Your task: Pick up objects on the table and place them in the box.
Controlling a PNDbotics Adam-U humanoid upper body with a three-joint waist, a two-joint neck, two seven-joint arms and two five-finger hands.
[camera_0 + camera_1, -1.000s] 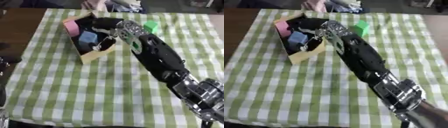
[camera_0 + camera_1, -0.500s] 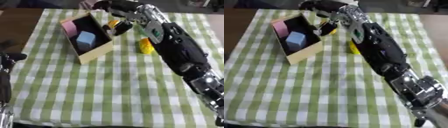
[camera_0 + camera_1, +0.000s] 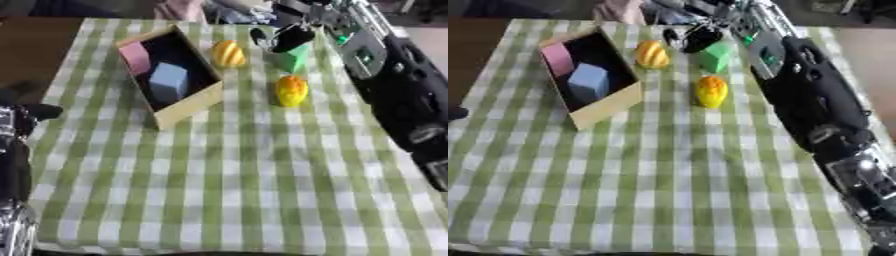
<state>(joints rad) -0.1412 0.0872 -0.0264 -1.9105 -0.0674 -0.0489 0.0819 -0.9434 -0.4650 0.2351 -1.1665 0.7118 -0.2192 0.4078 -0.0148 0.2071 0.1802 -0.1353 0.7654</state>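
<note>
The open cardboard box [image 3: 188, 107] lies at the back left with a pink block [image 3: 134, 56] and a blue block [image 3: 168, 81] inside. Just right of the box rests a yellow striped fruit [image 3: 227, 53]. A green block [image 3: 715, 56] stands further right, and an orange-yellow fruit [image 3: 710, 91] lies in front of it. My right hand [image 3: 284, 36] hangs just above the green block's far side, fingers relaxed and pointing left, with nothing in them. My left hand [image 3: 19, 117] shows as a dark shape at the left edge.
A green-and-white checked cloth [image 3: 236, 180] covers the table. Bare brown tabletop [image 3: 31, 50] shows at the far left. My right arm [image 3: 807, 95] runs down the right side. Clutter lies beyond the far edge.
My right hand has come out of the box and moved right and back to above the green block.
</note>
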